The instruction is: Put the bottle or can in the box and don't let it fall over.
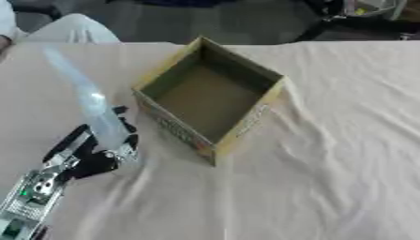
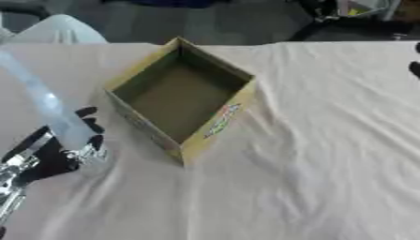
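Note:
A tall clear plastic bottle (image 1: 94, 105) stands to the left of the box, leaning with its top toward the far left. My left hand (image 1: 92, 161) has its black fingers open around the bottle's lower part. I cannot tell whether the bottle's base touches the cloth. The open cardboard box (image 1: 250, 123) sits in the middle of the table, turned at an angle, with nothing inside it. Only a dark sliver of my right hand (image 2: 416, 69) shows at the right edge of the right eye view.
A wrinkled cream cloth (image 1: 328, 164) covers the table. A person in white (image 1: 74, 30) sits beyond the far left corner. Dark equipment (image 1: 361, 14) stands past the far right edge.

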Action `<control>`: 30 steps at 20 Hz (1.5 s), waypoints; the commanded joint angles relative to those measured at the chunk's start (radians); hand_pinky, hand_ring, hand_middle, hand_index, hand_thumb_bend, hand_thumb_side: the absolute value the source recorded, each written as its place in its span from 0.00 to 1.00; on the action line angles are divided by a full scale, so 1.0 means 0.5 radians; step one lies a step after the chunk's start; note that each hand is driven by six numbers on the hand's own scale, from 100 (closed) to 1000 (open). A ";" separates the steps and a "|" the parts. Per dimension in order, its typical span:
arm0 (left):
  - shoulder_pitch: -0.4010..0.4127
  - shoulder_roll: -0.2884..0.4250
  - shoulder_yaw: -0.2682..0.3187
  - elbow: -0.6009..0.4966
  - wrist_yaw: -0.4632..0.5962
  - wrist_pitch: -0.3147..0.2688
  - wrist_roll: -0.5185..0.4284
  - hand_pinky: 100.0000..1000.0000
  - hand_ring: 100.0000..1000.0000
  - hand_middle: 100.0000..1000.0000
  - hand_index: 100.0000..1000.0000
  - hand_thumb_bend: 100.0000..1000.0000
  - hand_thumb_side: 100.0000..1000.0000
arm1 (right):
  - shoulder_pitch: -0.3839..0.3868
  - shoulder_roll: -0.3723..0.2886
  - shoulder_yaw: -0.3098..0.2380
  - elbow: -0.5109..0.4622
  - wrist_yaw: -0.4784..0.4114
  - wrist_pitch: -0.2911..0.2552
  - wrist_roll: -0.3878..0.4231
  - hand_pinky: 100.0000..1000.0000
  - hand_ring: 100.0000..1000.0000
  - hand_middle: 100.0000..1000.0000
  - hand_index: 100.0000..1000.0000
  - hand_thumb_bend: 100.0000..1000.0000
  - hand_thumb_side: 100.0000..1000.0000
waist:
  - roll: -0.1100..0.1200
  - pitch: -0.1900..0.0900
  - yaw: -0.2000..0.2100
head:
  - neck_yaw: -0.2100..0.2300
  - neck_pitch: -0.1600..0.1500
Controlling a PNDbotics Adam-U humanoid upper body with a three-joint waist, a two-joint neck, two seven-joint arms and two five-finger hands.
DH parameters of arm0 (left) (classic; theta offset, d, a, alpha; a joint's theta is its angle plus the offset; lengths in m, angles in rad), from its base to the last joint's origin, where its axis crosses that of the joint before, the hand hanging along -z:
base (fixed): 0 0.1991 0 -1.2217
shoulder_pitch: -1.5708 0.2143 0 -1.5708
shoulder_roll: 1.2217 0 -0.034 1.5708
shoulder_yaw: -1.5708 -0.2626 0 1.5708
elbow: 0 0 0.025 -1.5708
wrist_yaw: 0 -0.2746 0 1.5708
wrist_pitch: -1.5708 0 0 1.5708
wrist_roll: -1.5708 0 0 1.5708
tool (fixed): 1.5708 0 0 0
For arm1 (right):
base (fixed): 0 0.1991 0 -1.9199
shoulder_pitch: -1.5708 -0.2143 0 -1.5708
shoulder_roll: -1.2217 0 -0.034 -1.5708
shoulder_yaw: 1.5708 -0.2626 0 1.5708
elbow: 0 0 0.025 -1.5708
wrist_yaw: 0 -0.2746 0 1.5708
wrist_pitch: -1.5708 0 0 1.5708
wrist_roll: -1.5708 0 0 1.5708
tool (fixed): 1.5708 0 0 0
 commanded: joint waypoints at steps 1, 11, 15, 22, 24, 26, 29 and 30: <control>0.012 0.016 -0.025 0.049 -0.018 0.011 0.035 1.00 1.00 1.00 0.47 0.00 0.31 | -0.021 -0.051 -0.014 -0.046 -0.011 -0.004 -0.004 1.00 1.00 0.98 1.00 0.00 0.41 | -0.006 -0.024 -0.001 | 0.003 -0.020; 0.014 0.014 -0.008 0.118 -0.001 -0.043 0.232 1.00 0.81 0.97 0.34 0.00 0.33 | -0.021 -0.053 -0.015 -0.046 -0.015 -0.006 -0.010 1.00 1.00 0.98 1.00 0.00 0.41 | -0.004 -0.026 -0.001 | 0.002 -0.011; 0.015 0.010 -0.003 0.156 -0.001 -0.087 0.291 1.00 0.74 0.89 0.26 0.00 0.39 | -0.021 -0.053 -0.014 -0.046 -0.015 -0.005 -0.011 1.00 1.00 0.97 1.00 0.00 0.41 | -0.004 -0.026 -0.001 | 0.000 -0.010; 0.012 0.007 -0.001 0.184 0.037 -0.156 0.346 0.98 0.66 0.68 0.07 0.00 0.50 | -0.021 -0.054 -0.014 -0.046 -0.017 -0.006 -0.015 1.00 1.00 0.97 1.00 0.00 0.41 | -0.003 -0.026 -0.002 | -0.003 -0.011; 0.012 0.006 -0.001 0.181 0.048 -0.172 0.344 0.95 0.60 0.59 0.02 0.00 0.51 | -0.022 -0.053 -0.015 -0.046 -0.018 -0.006 -0.018 1.00 1.00 0.97 1.00 0.00 0.41 | -0.003 -0.026 -0.002 | -0.003 -0.011; 0.011 0.006 0.001 0.176 0.060 -0.186 0.341 0.94 0.57 0.58 0.02 0.00 0.52 | -0.022 -0.053 -0.014 -0.046 -0.019 -0.006 -0.019 1.00 1.00 0.97 1.00 0.00 0.41 | -0.003 -0.027 -0.002 | -0.005 -0.011; 0.011 0.004 0.004 0.168 0.071 -0.199 0.328 0.92 0.54 0.56 0.01 0.00 0.53 | -0.022 -0.053 -0.013 -0.046 -0.019 -0.006 -0.020 1.00 1.00 0.97 1.00 0.00 0.41 | -0.002 -0.027 -0.003 | -0.007 -0.010; 0.011 0.003 0.006 0.159 0.078 -0.206 0.315 0.92 0.54 0.56 0.01 0.00 0.53 | -0.022 -0.053 -0.013 -0.046 -0.019 -0.005 -0.020 1.00 1.00 0.97 1.00 0.00 0.41 | -0.002 -0.027 -0.003 | -0.009 -0.009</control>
